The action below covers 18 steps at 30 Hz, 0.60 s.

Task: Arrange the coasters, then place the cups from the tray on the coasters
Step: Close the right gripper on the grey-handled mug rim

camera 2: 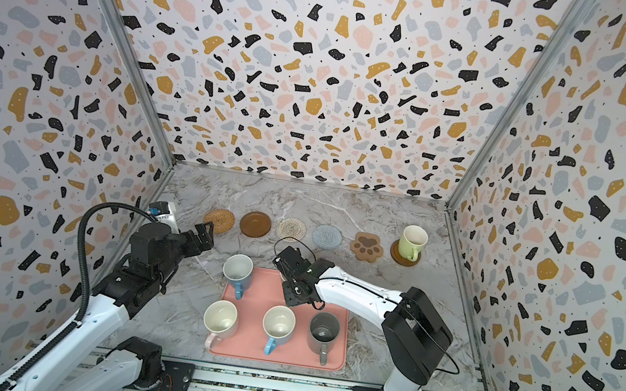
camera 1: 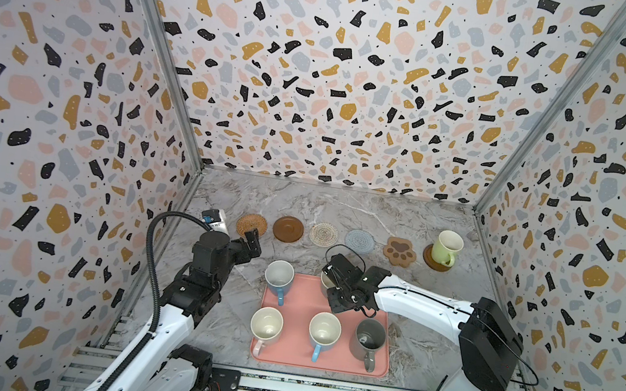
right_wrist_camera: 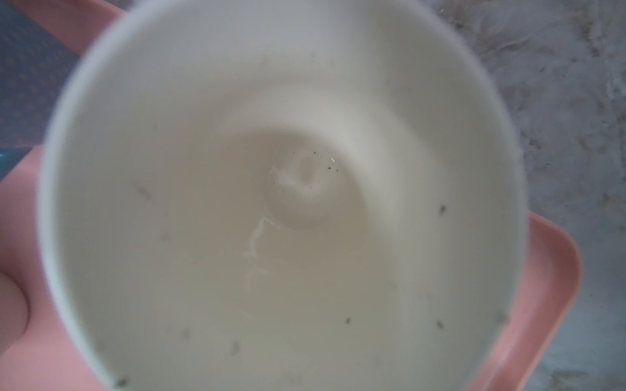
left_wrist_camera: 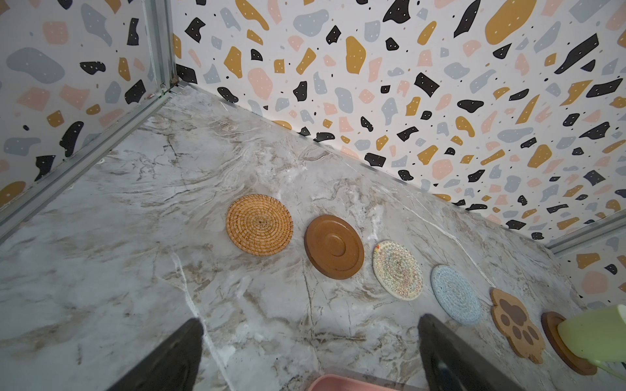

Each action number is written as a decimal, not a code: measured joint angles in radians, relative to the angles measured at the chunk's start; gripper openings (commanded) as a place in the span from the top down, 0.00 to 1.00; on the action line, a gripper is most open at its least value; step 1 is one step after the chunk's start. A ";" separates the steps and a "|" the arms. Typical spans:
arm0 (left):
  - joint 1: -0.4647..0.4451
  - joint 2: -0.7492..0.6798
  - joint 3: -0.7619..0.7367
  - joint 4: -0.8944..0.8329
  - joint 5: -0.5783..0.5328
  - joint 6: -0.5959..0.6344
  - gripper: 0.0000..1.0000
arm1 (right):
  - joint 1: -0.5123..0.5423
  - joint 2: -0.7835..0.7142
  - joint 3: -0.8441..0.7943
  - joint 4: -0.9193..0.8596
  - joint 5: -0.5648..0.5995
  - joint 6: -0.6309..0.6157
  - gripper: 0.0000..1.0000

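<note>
Six coasters lie in a row at the back: orange-tan woven, brown disc, beige woven, light-blue woven, paw, and a brown disc under the light green cup. On the pink tray stand a blue cup, a pale pink cup, a light blue cup and a dark grey cup. My right gripper points down over a fifth cup with a cream inside; its jaws are hidden. My left gripper hangs open over bare marble.
Patterned walls close in the marble table on three sides. The tray's far corner shows just below my left gripper. A metal rail runs along the front, where both arm bases sit.
</note>
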 measured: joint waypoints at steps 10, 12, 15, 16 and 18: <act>0.000 -0.009 0.000 -0.001 0.000 -0.002 0.01 | 0.000 0.000 0.000 0.035 0.006 0.001 0.76; 0.000 -0.012 0.000 0.000 0.000 -0.002 0.00 | 0.000 0.000 0.000 0.043 0.013 0.002 0.82; 0.000 -0.012 0.000 0.000 0.000 -0.002 0.00 | 0.002 0.000 0.000 0.047 0.024 0.004 0.89; 0.000 -0.012 0.000 0.000 0.000 -0.002 0.01 | 0.004 0.000 0.000 0.047 0.027 0.004 0.90; 0.000 -0.012 0.000 0.000 0.000 -0.002 0.01 | 0.006 0.000 0.000 0.048 0.031 0.004 0.92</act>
